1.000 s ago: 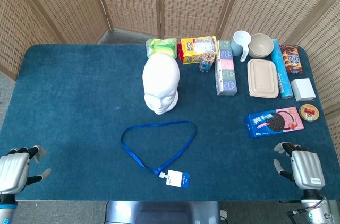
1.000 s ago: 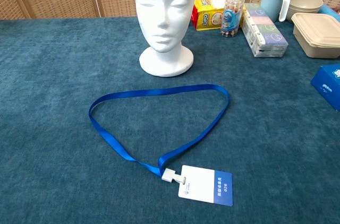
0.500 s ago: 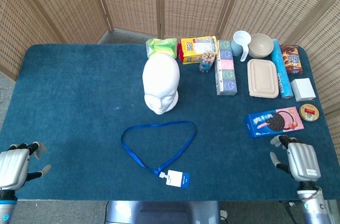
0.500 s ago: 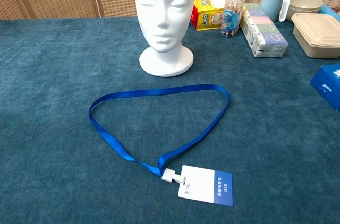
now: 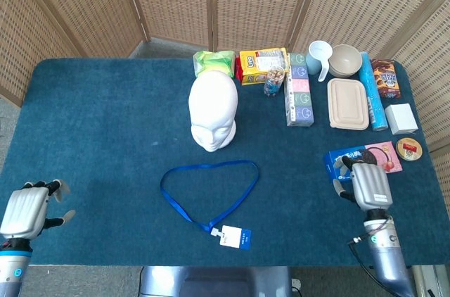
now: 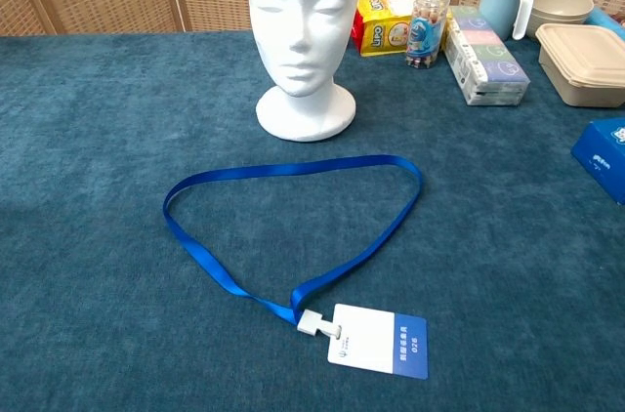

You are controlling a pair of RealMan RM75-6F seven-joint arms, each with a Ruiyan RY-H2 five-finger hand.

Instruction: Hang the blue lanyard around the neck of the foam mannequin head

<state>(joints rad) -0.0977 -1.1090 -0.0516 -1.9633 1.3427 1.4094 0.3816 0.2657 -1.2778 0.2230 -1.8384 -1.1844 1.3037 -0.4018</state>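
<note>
The lanyard (image 5: 209, 193) lies flat in an open loop on the table (image 5: 105, 121), badge (image 5: 234, 237) at the near end, just in front of the head (image 5: 213, 115), which stands upright and bare at the neck.

My left hand (image 5: 27, 211) hangs at the near left corner, fingers apart, holding nothing. My right hand (image 5: 367, 185) hangs over the near edge of the cookie box (image 5: 362, 160), empty; I cannot tell its finger spread.

Risks, in my judgement:
- The thin ribbon lies flush on the cloth, so my fingers may slide over it.
- A one-sided lift may collapse the loop.
- The light foam head may tip if the strap catches its crown.
- My right hand may nudge the box.
</note>
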